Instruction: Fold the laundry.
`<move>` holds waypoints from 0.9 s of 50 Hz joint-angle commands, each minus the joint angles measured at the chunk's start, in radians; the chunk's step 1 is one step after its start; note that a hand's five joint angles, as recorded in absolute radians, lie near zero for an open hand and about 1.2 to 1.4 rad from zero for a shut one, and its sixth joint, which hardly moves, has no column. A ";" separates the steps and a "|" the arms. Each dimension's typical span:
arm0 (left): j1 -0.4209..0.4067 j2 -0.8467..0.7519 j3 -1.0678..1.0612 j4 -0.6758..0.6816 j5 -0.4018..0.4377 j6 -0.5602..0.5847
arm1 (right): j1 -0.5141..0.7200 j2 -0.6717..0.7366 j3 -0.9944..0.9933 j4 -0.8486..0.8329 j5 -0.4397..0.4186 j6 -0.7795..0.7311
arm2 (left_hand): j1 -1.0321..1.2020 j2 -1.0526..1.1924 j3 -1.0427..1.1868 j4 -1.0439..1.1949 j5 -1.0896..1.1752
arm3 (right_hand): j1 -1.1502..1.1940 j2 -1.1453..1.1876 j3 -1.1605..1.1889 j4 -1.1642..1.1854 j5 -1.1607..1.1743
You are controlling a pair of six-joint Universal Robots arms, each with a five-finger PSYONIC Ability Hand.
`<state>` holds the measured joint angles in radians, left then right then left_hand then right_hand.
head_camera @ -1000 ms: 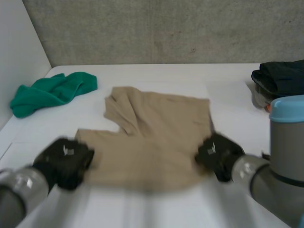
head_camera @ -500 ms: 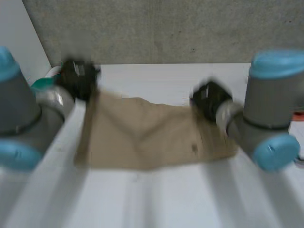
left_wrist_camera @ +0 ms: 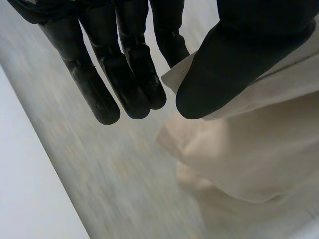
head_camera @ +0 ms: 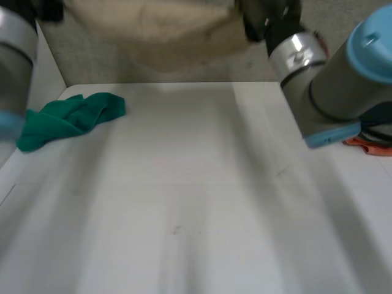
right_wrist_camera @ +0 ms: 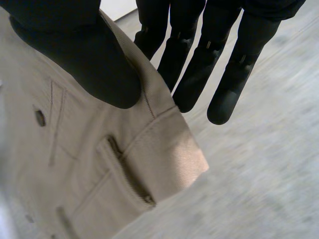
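Observation:
A beige garment with a pocket and a button hangs stretched high above the white table, held between both hands. My left hand grips one upper corner; in the left wrist view its thumb pinches the beige cloth against the fingers. My right hand grips the other upper corner. The right wrist view has its thumb pressing the garment's edge against the fingers behind it, just above the pocket.
A crumpled green cloth lies at the table's far left, near the side wall. An orange item peeks out beside the right arm. A grey wall stands behind the table.
Both hands have swung the beige garment up off the table, from flat on the surface to hanging high near the back wall. The tabletop under it is now bare.

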<state>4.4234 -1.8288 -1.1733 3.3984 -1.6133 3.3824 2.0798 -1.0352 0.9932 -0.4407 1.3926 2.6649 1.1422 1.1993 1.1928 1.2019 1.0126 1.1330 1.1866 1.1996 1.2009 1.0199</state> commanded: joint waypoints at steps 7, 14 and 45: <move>-0.018 -0.082 -0.601 0.084 0.044 0.052 | -0.012 0.218 0.264 0.045 -0.096 -0.175 | 0.254 0.197 0.203 0.194 0.209 | 0.263 0.210 0.197 0.195 0.202; -0.007 -0.054 -0.716 -0.039 0.066 0.103 | -0.007 0.144 0.390 0.258 -0.092 -0.286 | 0.254 0.197 0.203 0.194 0.209 | 0.263 0.210 0.197 0.195 0.202; -0.144 0.149 -0.528 -0.538 0.075 0.324 | -0.092 -0.101 0.509 0.923 -0.037 -0.453 | 0.254 0.197 0.203 0.194 0.209 | 0.263 0.210 0.197 0.195 0.202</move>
<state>4.3086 -1.5597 -1.8632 2.6568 -1.5114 3.7339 2.0240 -1.1631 1.6185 0.5460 1.3503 2.1268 1.1422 1.1993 1.1929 1.2020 1.0123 1.1330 1.1957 1.1996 1.2010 1.0200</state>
